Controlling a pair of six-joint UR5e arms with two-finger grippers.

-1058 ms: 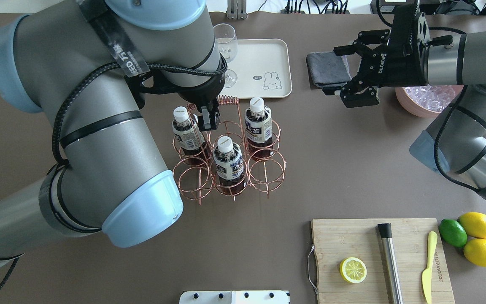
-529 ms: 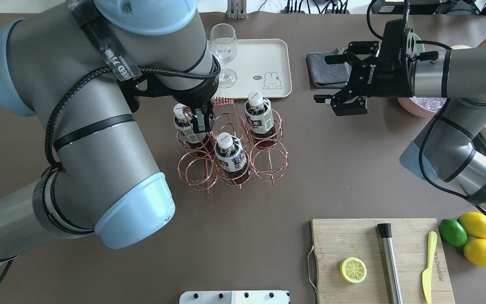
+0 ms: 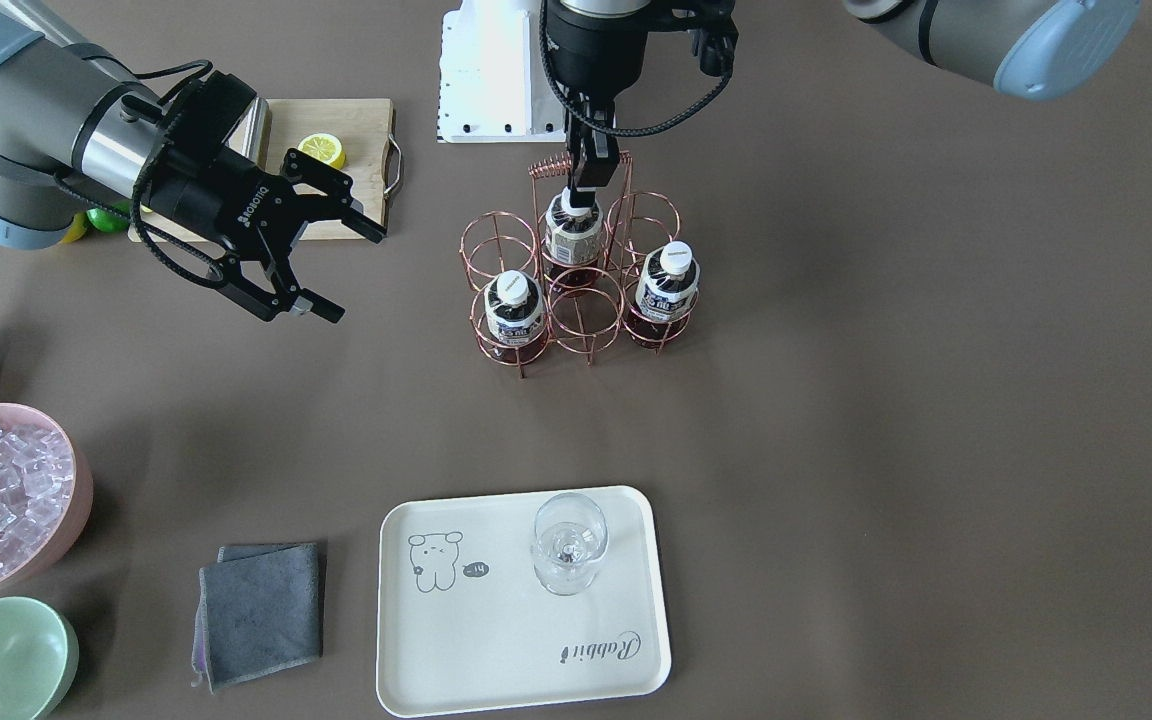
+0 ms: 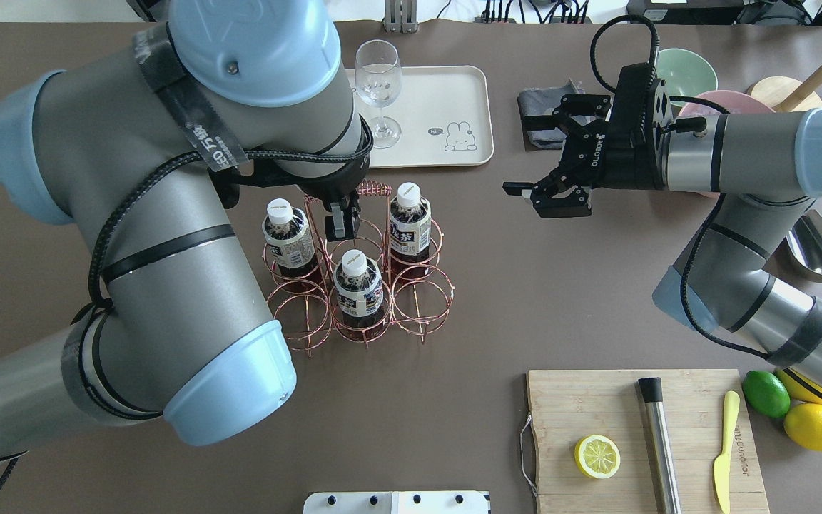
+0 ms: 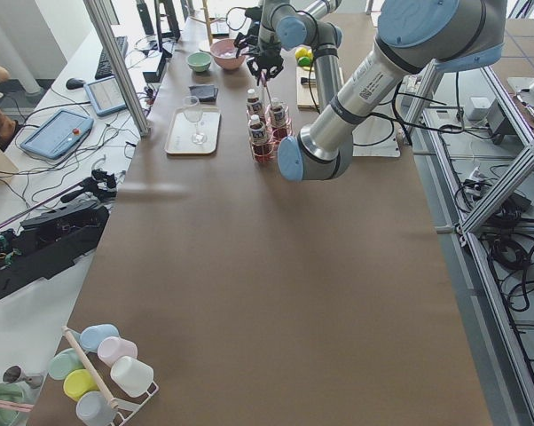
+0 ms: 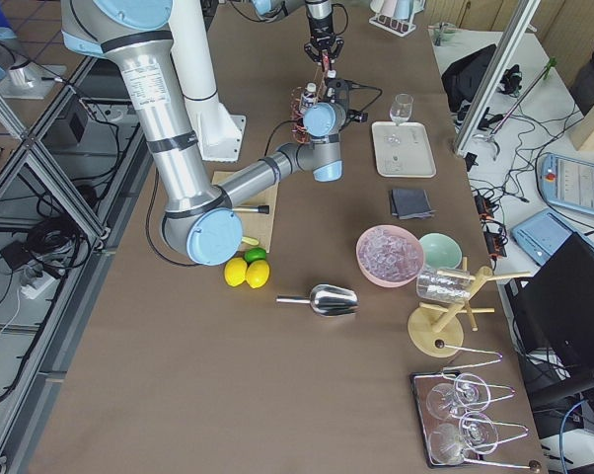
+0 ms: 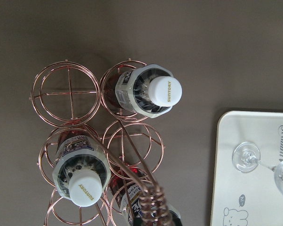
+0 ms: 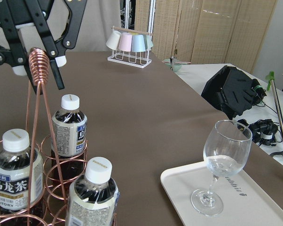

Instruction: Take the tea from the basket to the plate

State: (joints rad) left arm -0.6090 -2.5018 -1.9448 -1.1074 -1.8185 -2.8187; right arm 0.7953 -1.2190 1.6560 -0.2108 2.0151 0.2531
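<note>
Robotics lab: aluminium-profile frame (image 5: 118, 64), teach pendant (image 5: 56, 133) and loose cables (image 5: 508, 251) beside a brown-covered table (image 5: 249, 293).

Basket (image 4: 373, 188): copper wire rings, upright, coil handle held between fingers (image 3: 585, 172) of left gripper (image 4: 344, 225). Three tea bottles (image 4: 357, 285), white caps, upright in rings under fingers. Plate (image 4: 439, 93): cream, flat, apart from fingers.
</note>
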